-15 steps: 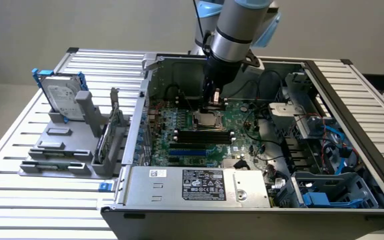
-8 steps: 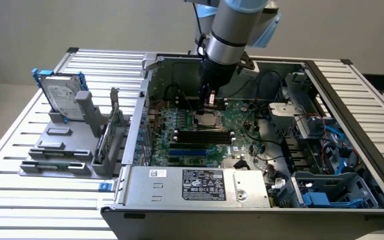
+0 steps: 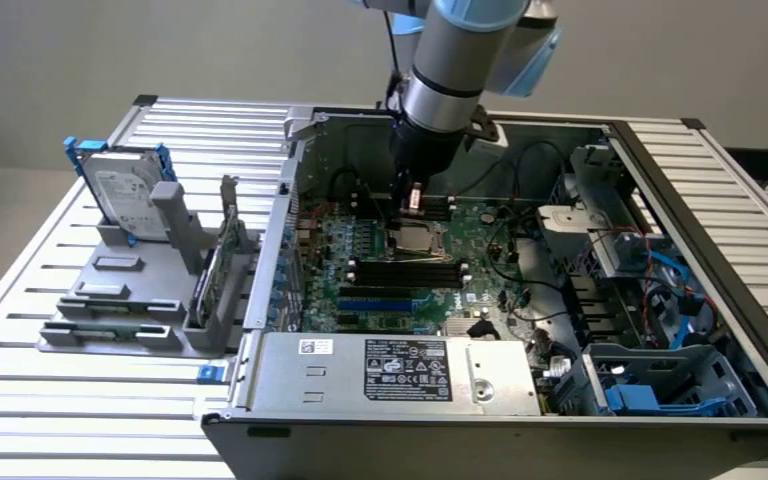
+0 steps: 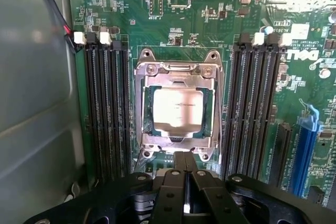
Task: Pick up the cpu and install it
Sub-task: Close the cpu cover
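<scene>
gripper (image 4: 185, 158) clenched on nothing, hanging just above cpu (image 4: 177, 109), which lies seated in socket (image 4: 178, 66) straight below its tips

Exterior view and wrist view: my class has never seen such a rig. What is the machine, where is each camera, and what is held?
The machine is a robot arm ending in a gripper, which pinches things. The exterior view, taken off the arm, shows an open computer case on a slatted table, with a hard drive standing in a grey rack at that view's left. The wrist view's camera rides on the arm, facing the motherboard. The cpu lies in its socket; the gripper is shut, holding nothing.
</scene>
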`<state>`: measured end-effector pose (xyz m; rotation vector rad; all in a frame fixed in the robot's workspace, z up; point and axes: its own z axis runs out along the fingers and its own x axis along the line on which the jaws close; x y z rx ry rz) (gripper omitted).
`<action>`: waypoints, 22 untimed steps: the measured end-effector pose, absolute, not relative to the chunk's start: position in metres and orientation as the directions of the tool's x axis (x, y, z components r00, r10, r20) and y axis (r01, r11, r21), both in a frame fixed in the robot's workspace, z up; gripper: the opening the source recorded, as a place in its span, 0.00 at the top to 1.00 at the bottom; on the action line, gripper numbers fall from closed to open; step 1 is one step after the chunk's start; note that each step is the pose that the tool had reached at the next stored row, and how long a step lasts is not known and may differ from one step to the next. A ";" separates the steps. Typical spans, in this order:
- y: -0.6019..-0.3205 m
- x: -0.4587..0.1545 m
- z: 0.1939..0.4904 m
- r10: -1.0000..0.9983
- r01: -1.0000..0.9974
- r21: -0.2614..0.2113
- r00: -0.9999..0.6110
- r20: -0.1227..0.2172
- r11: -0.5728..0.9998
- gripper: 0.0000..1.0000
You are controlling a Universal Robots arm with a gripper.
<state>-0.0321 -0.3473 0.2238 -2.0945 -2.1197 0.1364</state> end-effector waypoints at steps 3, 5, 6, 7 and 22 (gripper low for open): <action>-0.345 -0.033 0.221 0.999 0.984 -0.175 -0.008 0.051 0.017 0.89; -0.344 -0.033 0.219 0.999 0.984 -0.176 -0.008 0.051 0.017 0.89; -0.344 -0.033 0.218 0.999 0.984 -0.176 -0.008 0.051 0.017 0.89; -0.343 -0.033 0.216 0.999 0.984 -0.176 -0.008 0.051 0.017 0.89; -0.342 -0.034 0.202 0.999 0.984 -0.178 -0.008 0.052 0.017 0.89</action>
